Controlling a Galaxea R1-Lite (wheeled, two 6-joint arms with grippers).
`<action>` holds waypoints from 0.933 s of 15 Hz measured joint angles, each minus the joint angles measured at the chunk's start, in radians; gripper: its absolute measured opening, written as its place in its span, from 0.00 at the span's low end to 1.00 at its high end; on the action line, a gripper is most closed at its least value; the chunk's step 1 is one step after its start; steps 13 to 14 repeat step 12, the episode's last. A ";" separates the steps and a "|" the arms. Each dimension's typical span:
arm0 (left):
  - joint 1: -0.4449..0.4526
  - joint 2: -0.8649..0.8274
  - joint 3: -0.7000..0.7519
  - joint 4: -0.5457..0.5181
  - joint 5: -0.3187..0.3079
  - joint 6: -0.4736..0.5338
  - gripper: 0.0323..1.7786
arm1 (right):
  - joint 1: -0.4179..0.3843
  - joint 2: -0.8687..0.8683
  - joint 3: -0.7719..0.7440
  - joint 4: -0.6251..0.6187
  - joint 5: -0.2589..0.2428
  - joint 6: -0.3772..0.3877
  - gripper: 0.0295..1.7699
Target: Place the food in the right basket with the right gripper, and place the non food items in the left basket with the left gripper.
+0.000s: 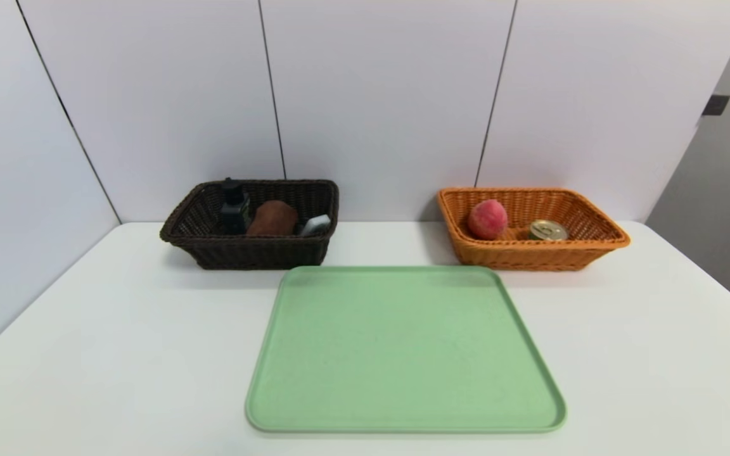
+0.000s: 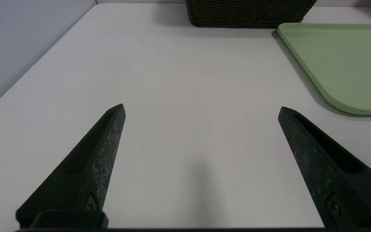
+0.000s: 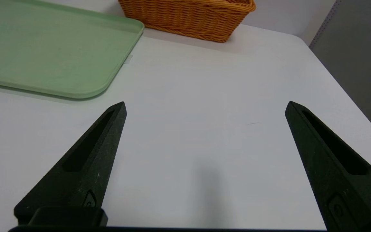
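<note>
Looks pretty much done to me: peach (image 1: 487,220) and can (image 1: 548,230) in the right basket (image 1: 545,258), non-food stuff in the left basket (image 1: 257,254), left pincer (image 2: 202,105) and right pincer (image 3: 207,102) both wide and empty over the surface (image 1: 118,354).

No legible text, brand, number or sign is presented on any surface. On the dark bottle (image 1: 235,212) in the left basket (image 1: 257,252), faint marks can be seen but cannot be read. On the can (image 1: 548,230) in the right basket (image 1: 536,258), no lettering can be made out.
</note>
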 joint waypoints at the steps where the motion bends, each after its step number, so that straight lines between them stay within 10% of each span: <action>1: 0.000 0.000 0.000 0.000 0.000 0.000 0.95 | 0.000 0.000 0.000 0.000 -0.001 0.001 0.96; 14: 0.000 0.000 0.000 0.000 0.000 0.000 0.95 | 0.000 0.000 0.000 0.000 0.003 -0.013 0.96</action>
